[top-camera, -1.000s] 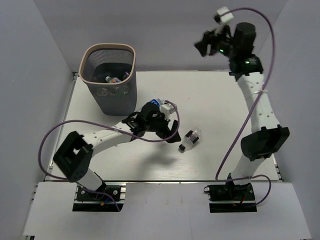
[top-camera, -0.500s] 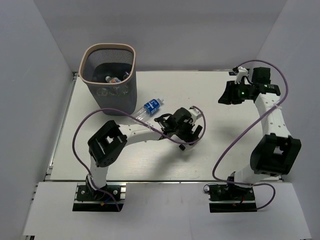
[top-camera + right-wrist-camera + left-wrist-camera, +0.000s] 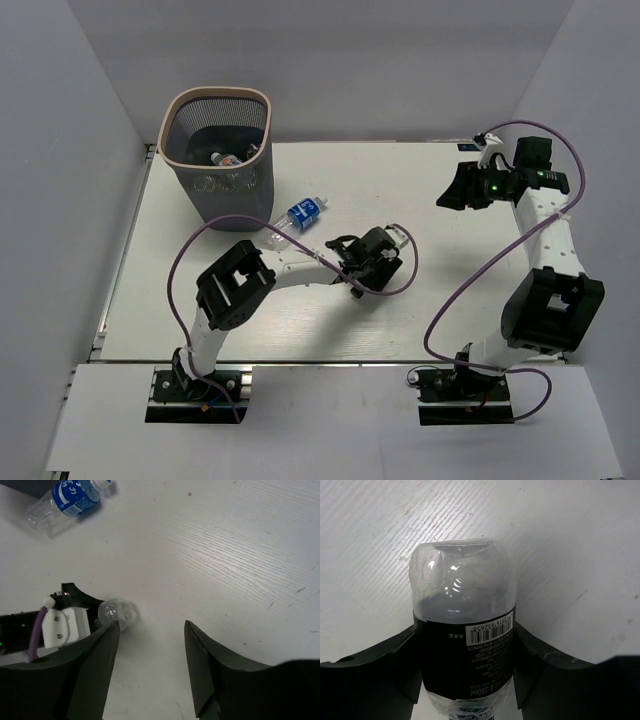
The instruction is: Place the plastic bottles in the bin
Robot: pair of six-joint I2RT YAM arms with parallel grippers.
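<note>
A clear plastic bottle (image 3: 462,590) with a black label lies on the table between the fingers of my left gripper (image 3: 465,630), which press on both sides of the label. Its clear base (image 3: 117,614) pokes out past the left gripper (image 3: 378,260). A second bottle with a blue label (image 3: 300,215) lies on its side near the bin (image 3: 176,172), a dark mesh basket with a beige rim that holds several bottles. My right gripper (image 3: 151,625) hangs open and empty above the right side of the table (image 3: 460,188).
The white table (image 3: 450,300) is boxed in by grey walls on the left, back and right. The left arm's purple cable (image 3: 185,255) loops above the tabletop. The blue-labelled bottle (image 3: 70,497) lies between the bin and the left arm.
My left arm reached right over the black-labelled bottle and its jaws closed on it. The right arm came down from high at the back to the table's right side.
</note>
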